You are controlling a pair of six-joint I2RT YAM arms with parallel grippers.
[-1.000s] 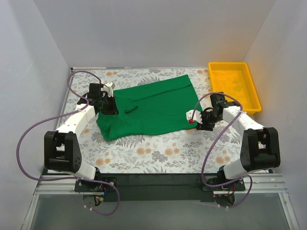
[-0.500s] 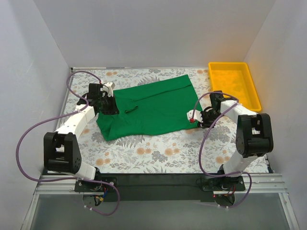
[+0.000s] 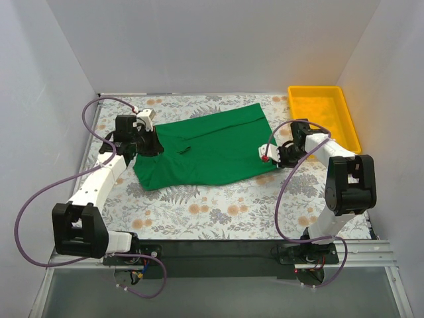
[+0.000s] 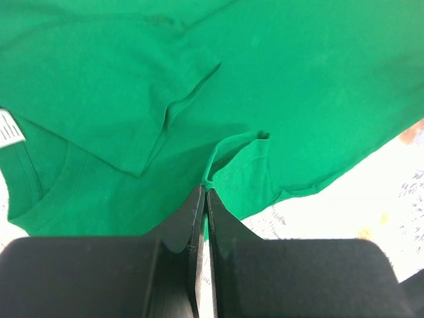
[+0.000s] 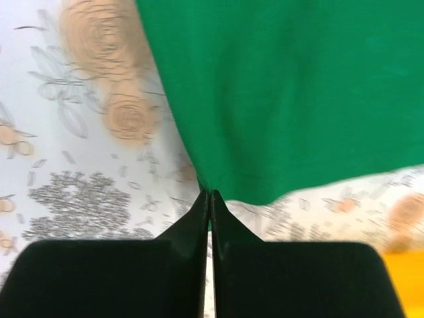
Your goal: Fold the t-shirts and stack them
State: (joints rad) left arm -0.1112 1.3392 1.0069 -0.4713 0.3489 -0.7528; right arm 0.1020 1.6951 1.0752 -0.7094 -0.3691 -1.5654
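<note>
The green t-shirt [image 3: 209, 146] lies partly folded across the middle of the flowered table [image 3: 218, 209]. My left gripper [image 3: 147, 140] sits at the shirt's left edge, shut on a pinch of sleeve hem [image 4: 232, 159]; the white neck label [image 4: 9, 127] shows at the left of that wrist view. My right gripper [image 3: 270, 156] is at the shirt's right corner, shut on the cloth edge [image 5: 218, 179], which rises from between its black fingers [image 5: 225, 218]. In the left wrist view a folded sleeve [image 4: 106, 93] lies over the body of the shirt.
A yellow tray [image 3: 344, 122] stands at the back right corner, just beyond my right arm. White walls close in the table on three sides. Purple cables loop off both arms.
My right gripper moved in to the shirt's right corner and shut on the cloth. My left gripper, still shut on the sleeve hem, has shifted up and back a little.
</note>
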